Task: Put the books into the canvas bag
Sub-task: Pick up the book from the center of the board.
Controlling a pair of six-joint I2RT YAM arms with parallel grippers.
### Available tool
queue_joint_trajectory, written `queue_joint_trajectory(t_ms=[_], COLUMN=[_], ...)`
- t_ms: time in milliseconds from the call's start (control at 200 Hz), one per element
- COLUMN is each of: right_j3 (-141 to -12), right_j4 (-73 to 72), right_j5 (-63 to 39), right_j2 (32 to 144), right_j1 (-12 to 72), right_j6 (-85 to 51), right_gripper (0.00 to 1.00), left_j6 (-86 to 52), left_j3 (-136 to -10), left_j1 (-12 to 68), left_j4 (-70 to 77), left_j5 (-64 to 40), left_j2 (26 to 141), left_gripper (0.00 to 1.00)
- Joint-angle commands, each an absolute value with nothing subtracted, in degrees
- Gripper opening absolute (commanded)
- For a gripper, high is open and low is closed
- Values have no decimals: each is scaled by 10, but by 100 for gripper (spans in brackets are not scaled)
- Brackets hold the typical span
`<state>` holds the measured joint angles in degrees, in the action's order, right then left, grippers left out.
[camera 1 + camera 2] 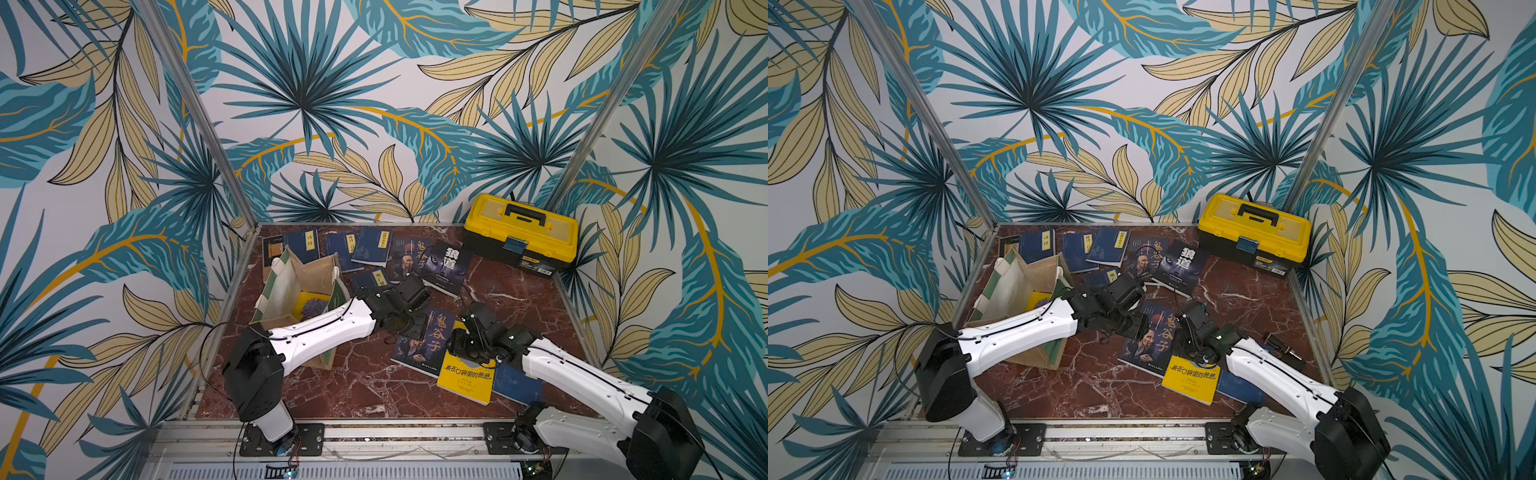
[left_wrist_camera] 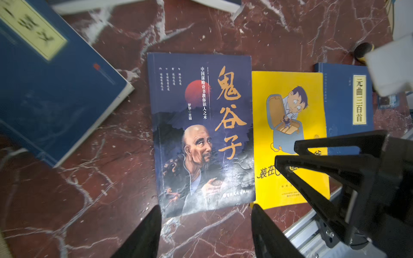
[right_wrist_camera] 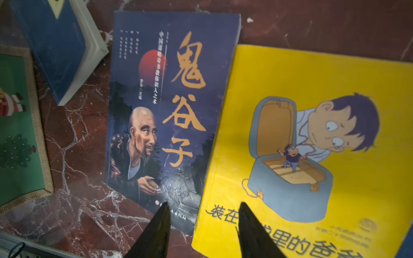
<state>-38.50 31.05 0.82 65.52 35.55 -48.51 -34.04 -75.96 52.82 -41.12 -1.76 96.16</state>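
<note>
On the left side of the red marble tabletop (image 1: 365,390), the canvas bag (image 1: 318,272) stands with its mouth gaping and its whitish lining exposed. One yellow-covered book (image 1: 309,305) lies inside it. The left arm (image 1: 324,330) hides part of that book, and its white link crosses the bag's near edge.

The remaining books lie on the table outside the bag. Along the far edge are a row of navy books (image 1: 376,245) with yellow labels, a far portrait-cover book (image 1: 409,257) and a wolf-cover book (image 1: 446,266), partly overlapping. Near the centre a central portrait-cover book (image 2: 201,134) lies face up, with a yellow cartoon book (image 2: 288,125) just beside it, long edges touching. A navy book labelled 元曲三百首 (image 2: 348,107) lies on the cartoon book's other side, partly under it.

Left gripper (image 2: 205,208): jaws apart, nothing between them, positioned at the bottom edge of the central portrait-cover book. Whether the fingertips touch cover or table cannot be determined.

Right gripper (image 3: 203,204): jaws apart, holding nothing, straddling the line where the central portrait-cover book and the yellow cartoon book meet. Contact with either cover cannot be determined.

Yellow-and-black toolbox (image 1: 521,237): closed, at the far right corner, well apart from the bag.
</note>
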Motion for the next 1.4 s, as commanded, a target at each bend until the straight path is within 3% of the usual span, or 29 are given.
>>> queue_joint_trajectory(t_ms=[0, 306, 901, 1117, 1397], right_j3=[-375, -406, -406, -397, -403], right_j4=[250, 246, 222, 215, 204], right_j5=[-4, -13, -22, -26, -48], right_j2=[681, 779, 845, 858, 887], right_j1=[354, 353, 353, 353, 353], right_j6=[-505, -489, -471, -469, -467], right_gripper=[52, 53, 46, 46, 46], left_j6=[-355, -391, -422, -467, -489], left_j3=[-735, -669, -554, -519, -547], left_j1=[526, 474, 426, 417, 417], left_j4=[-348, -265, -120, 11, 17], left_j5=[-45, -123, -239, -357, -424], left_j2=[982, 1010, 1026, 1006, 962], left_gripper=[66, 67, 66, 60, 50])
